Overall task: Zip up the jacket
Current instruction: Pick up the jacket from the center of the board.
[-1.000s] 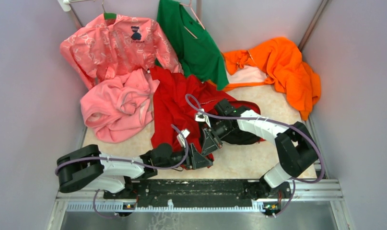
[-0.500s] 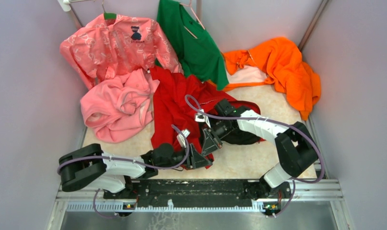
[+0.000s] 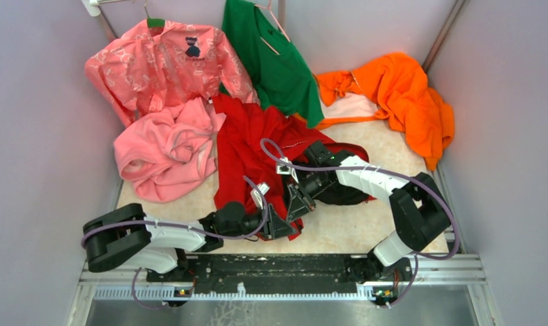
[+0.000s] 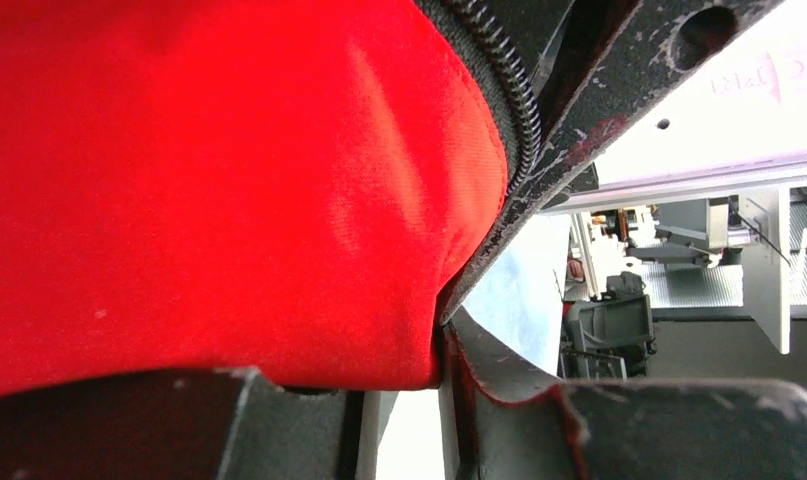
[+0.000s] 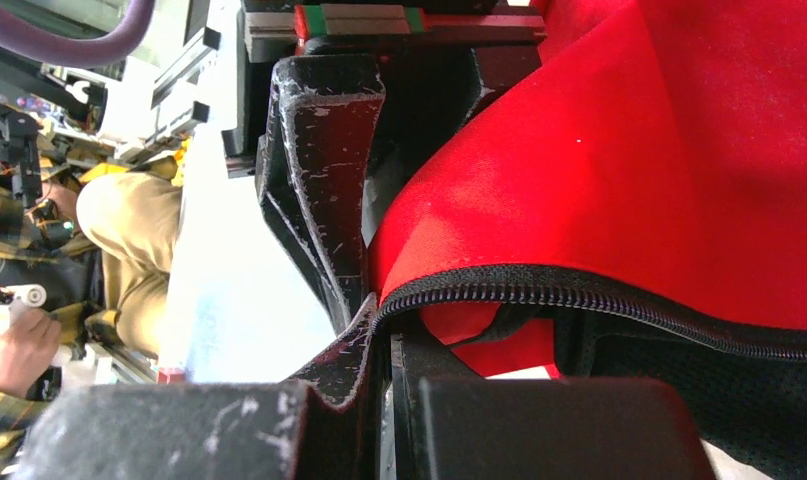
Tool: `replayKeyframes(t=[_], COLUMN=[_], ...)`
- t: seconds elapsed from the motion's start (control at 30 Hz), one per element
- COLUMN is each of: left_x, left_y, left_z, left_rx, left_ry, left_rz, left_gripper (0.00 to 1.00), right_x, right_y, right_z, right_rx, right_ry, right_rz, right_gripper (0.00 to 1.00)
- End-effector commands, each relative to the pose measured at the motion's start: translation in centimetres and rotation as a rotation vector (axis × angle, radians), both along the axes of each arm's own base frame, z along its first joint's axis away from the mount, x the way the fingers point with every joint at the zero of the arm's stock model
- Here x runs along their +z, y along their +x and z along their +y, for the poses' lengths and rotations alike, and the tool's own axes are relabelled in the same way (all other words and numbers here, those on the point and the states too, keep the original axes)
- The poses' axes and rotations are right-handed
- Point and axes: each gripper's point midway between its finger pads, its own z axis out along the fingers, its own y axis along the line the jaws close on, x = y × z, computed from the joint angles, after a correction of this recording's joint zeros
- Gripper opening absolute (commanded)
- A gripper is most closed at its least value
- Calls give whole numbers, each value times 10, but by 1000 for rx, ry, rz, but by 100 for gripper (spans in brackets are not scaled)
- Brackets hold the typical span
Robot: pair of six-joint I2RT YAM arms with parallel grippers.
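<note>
The jacket (image 3: 240, 156) lies crumpled in the middle of the table (image 3: 356, 229), its red cloth running from the garments at the back down to the near edge. The pink fleece (image 3: 166, 153) touches its left side. The pink shirt (image 3: 155, 64) and green top (image 3: 274, 61) hang behind it, and the orange garment (image 3: 400, 95) lies at the back right, its left end touching the jacket under the green top.

Both grippers meet at the jacket's near hem, just beside each other. The left gripper (image 3: 279, 225) reaches in low from the left along the near edge. The right gripper (image 3: 297, 202) comes in from the right, its arm bent back across the jacket.

In the right wrist view the right gripper (image 5: 379, 335) is clenched on the jacket's edge. The zipper (image 5: 599, 300) starts right at the closed tips and runs off to the right, with red cloth above it and black mesh lining (image 5: 679, 390) below.

In the left wrist view the left gripper (image 4: 444, 345) has the jacket's red corner between its fingers (image 4: 629, 430), which stand only a narrow way apart. Whether they pinch the cloth I cannot tell. The zipper (image 4: 499, 110) curves down the cloth's right edge to that gap.

A person (image 5: 119, 230) in tan trousers is beyond the table at the left of the right wrist view
</note>
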Motion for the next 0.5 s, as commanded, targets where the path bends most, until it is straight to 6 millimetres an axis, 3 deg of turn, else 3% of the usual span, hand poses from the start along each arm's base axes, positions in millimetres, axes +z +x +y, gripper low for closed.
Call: replayKeyframes(t=[0.0,0.27,0.4,0.47], left_x=[2,-6,-7,-8], left_y=[0,-2,0,0], left_z=[-1,0,0,1], left_rx=[-23,-43,-48,-48], left_ry=[-10,22,32,36], left_rz=[-30,-22,-28,-26], left_gripper=[28,27,13,11], right_x=[15,18,17,16], right_y=[4,11,12,12], right_z=[6,3,2,1], right_rx=[21,-6,-8,-8], right_ry=[46,47,41,39], right_rz=[-58,-79,-92,-98], right_gripper=[0,0,0,0])
